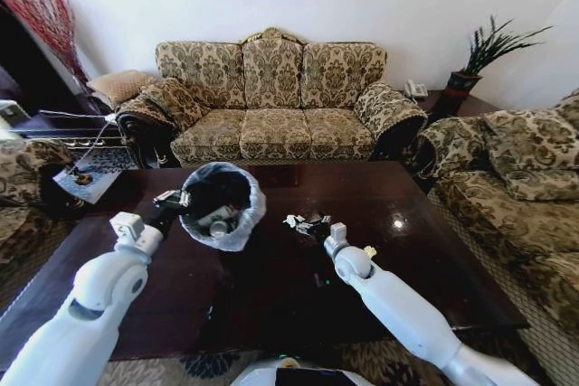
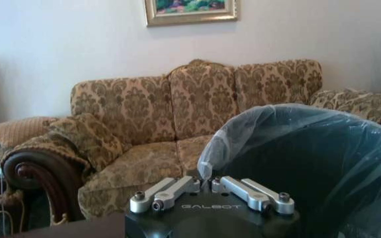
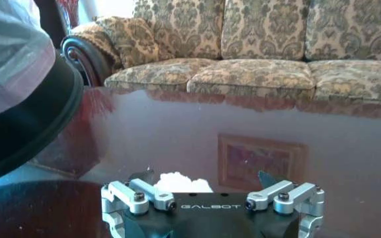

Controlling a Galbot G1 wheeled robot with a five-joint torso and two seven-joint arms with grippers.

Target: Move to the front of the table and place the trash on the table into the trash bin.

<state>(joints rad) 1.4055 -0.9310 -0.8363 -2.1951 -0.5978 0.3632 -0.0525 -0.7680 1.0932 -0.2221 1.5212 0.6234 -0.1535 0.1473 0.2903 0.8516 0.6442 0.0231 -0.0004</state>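
Fingers of the left gripper [image 1: 178, 199] are pinched on the rim of the trash bin [image 1: 220, 206], tilting it at about ten o'clock of the worktop's [image 1: 425, 250] centre. The right gripper's [image 1: 318, 225] fingers are spread around the trash [image 1: 305, 221], a crumpled piece of white paper lying near the worktop's centre, at three o'clock of the bin; white paper shows between them in the right wrist view. Judging by this, a pickup is in hand: next, close on the paper, lift, and carry it over the bin's mouth.
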